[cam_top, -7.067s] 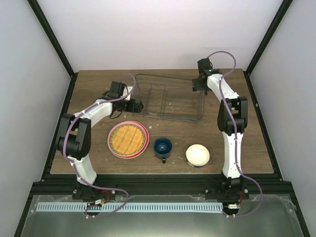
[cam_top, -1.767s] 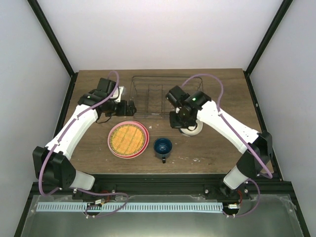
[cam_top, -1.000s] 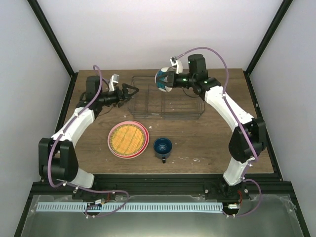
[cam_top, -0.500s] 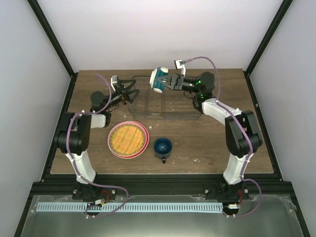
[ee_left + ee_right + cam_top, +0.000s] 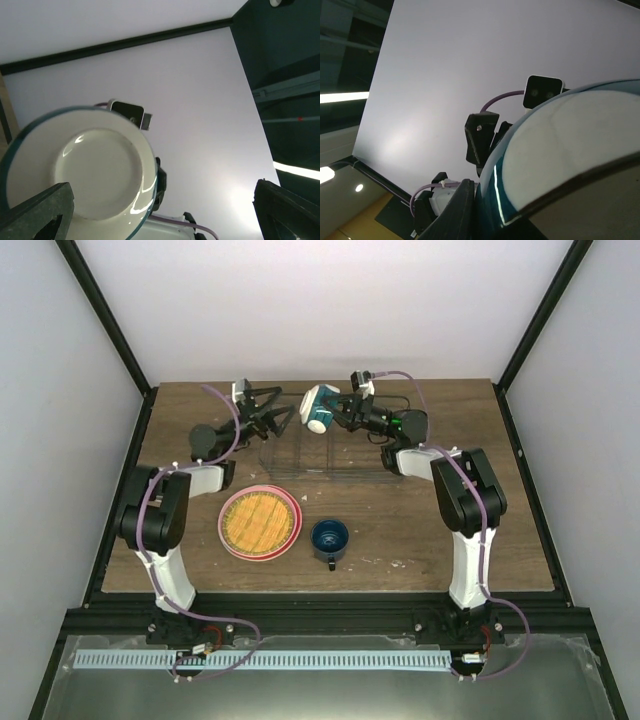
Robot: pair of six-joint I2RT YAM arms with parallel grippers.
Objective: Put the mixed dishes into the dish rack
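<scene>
My right gripper is shut on the rim of the small bowl, teal outside and cream inside, and holds it tilted in the air over the left end of the dish rack. My left gripper stands open just left of the bowl, facing its cream underside. In the left wrist view the bowl sits toward the left finger. The right wrist view shows the teal outside against the left finger. The woven orange-yellow plate lies on the pink plate. The dark blue mug stands to their right.
The wire rack sits at the back middle of the wooden table. Black frame posts rise at the table's back corners, with pale walls behind. Both arms reach inward above the rack's left half.
My right gripper has carried the bowl leftward, high over the rack. My left gripper has risen and swung right toward the bowl, staying open. Plates and mug have not moved.
</scene>
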